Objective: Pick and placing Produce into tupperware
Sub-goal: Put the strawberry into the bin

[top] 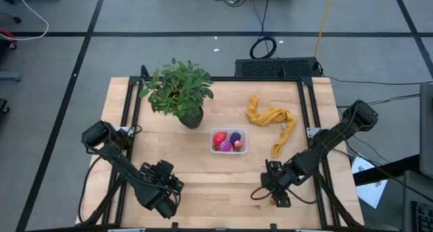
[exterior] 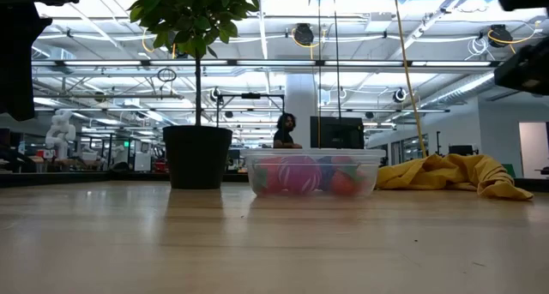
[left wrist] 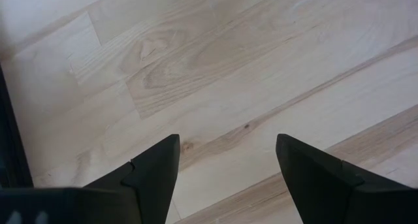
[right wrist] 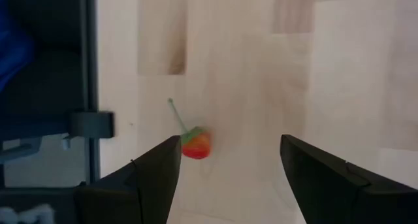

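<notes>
Near edge first: left pincer (top: 164, 195) parked at about 7 o'clock on the desk (top: 223, 184), jaws apart, nothing between them, only bare wood below; waiting. Right pincer (top: 276, 190) at about 5 o'clock, jaws wide and holding nothing, hanging over a small red piece with a green stem (right wrist: 196, 144), probably lined up to grab this last loose one. Centre: tupperware (top: 230, 141) already holding red, purple and pink produce (top: 229, 140). Farther back: potted plant (top: 180, 91) at 11 o'clock, yellow cloth (top: 273, 121) at 1 o'clock, both clear of the work.
</notes>
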`<control>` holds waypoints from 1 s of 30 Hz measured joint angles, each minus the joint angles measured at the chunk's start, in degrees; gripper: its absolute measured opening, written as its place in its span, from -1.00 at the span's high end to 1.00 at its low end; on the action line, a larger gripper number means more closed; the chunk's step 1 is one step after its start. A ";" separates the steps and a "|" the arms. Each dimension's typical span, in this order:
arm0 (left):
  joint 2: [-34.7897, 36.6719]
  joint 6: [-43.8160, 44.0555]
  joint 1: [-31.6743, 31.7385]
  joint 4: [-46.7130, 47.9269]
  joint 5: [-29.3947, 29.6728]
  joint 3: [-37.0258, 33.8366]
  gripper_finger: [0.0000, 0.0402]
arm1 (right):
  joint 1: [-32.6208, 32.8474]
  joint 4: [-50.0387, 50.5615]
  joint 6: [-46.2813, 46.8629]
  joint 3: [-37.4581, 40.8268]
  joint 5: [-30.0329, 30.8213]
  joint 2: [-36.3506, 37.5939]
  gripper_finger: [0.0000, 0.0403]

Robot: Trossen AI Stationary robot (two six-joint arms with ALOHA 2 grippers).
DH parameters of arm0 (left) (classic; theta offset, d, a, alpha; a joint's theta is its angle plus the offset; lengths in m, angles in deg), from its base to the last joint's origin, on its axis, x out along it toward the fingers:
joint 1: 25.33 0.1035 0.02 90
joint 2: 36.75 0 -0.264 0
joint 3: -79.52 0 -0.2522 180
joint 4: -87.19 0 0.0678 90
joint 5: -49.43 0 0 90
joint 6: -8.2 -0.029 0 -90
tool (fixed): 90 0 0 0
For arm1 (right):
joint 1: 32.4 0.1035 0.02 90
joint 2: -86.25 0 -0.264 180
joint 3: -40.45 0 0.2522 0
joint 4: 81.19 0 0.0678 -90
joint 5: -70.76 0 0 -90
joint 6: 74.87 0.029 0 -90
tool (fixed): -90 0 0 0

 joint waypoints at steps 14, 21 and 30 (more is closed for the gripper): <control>0.00 0.13 0.02 0.01 -1.51 0.01 -0.28 | 8.58 -6.10 1.48 2.13 2.79 0.00 -0.26; 0.00 0.17 0.04 0.01 -1.51 0.01 -0.28 | 9.78 -6.05 1.43 2.16 6.07 0.00 -0.26; 0.00 0.28 0.04 0.01 -1.53 0.00 -0.28 | 9.71 -6.11 1.51 2.15 7.20 -0.06 -0.26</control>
